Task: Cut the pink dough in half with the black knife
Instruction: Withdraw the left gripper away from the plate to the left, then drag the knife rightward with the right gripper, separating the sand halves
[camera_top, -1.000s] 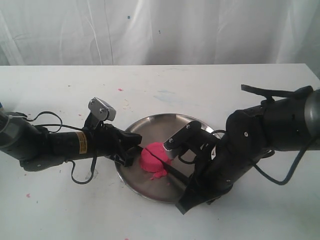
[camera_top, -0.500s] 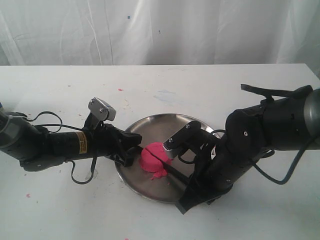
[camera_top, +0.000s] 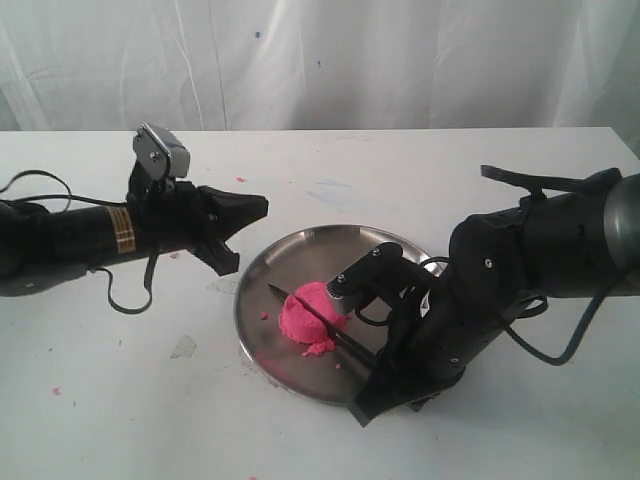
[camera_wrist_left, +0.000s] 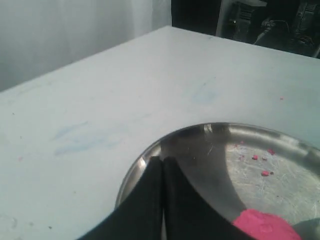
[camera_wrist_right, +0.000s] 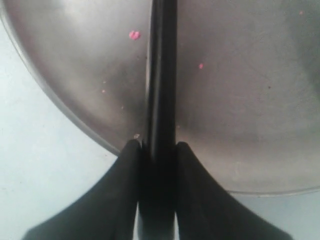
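Note:
The pink dough (camera_top: 310, 322) is one rounded mound near the middle of the steel plate (camera_top: 330, 250); a corner of the pink dough (camera_wrist_left: 262, 226) shows in the left wrist view. The black knife (camera_top: 285, 296) lies across the mound, its tip poking out on the left side. My right gripper (camera_wrist_right: 158, 145) is shut on the black knife (camera_wrist_right: 162, 75), whose blade runs out over the steel plate (camera_wrist_right: 240, 100). My left gripper (camera_top: 258, 207) hovers beyond the plate's far left rim, its fingers pressed together and holding nothing. In its own view the left gripper (camera_wrist_left: 162, 161) hangs over the plate rim (camera_wrist_left: 131, 175).
Tiny pink crumbs (camera_wrist_left: 265, 173) lie scattered on the plate, and a few pink crumbs (camera_wrist_right: 134, 34) show beside the blade. The white table (camera_top: 420, 170) has faint smears and pink specks. A white curtain (camera_top: 400, 60) hangs behind.
My left gripper has pulled away from the dough, rising and moving back to the left off the plate. The right arm and knife have stayed put in the dough.

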